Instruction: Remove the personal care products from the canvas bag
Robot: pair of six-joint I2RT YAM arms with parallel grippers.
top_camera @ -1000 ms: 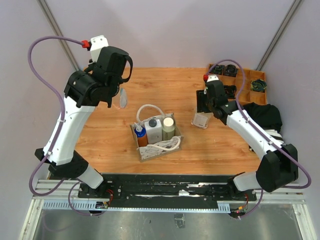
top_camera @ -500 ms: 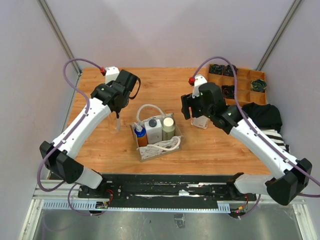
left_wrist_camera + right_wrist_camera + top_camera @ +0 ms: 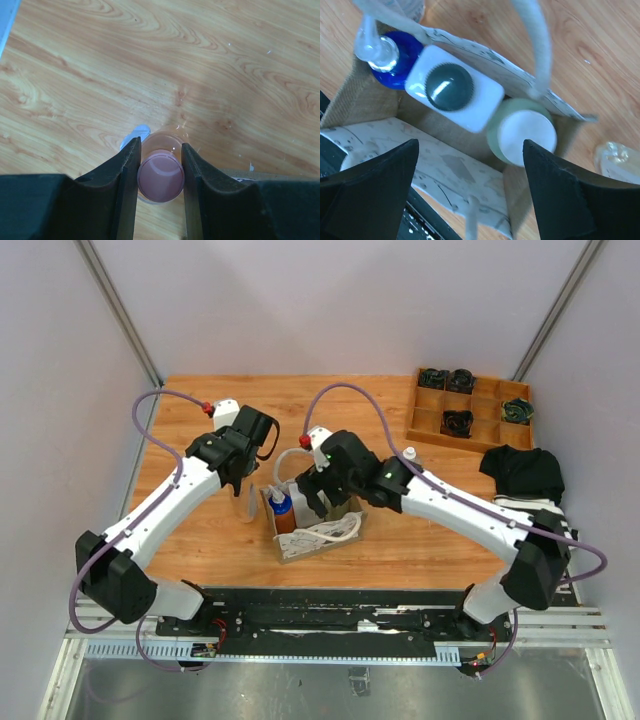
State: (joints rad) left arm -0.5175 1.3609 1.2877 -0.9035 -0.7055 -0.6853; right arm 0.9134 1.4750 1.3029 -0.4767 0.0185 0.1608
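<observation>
The canvas bag [image 3: 440,167] lies under the right gripper [image 3: 470,150] (jaws apart).

Bright and even from overhead; only soft, faint shadows under the arms on the tabletop [image 3: 420,550]. Pale sheen on the wood around the sharp pink-capped bottle [image 3: 160,177] in the left wrist view. Blurs the dark claw fingers [image 3: 375,190] and rope handle [image 3: 536,45] nearest the right wrist lens; glints off the dark cap [image 3: 449,86].

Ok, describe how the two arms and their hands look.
The left arm and right arm have white shells and black joints, each trailing a looping purple cable with a red fitting near the wrist. The left hand and right hand have black, wedge-shaped fingers.
</observation>
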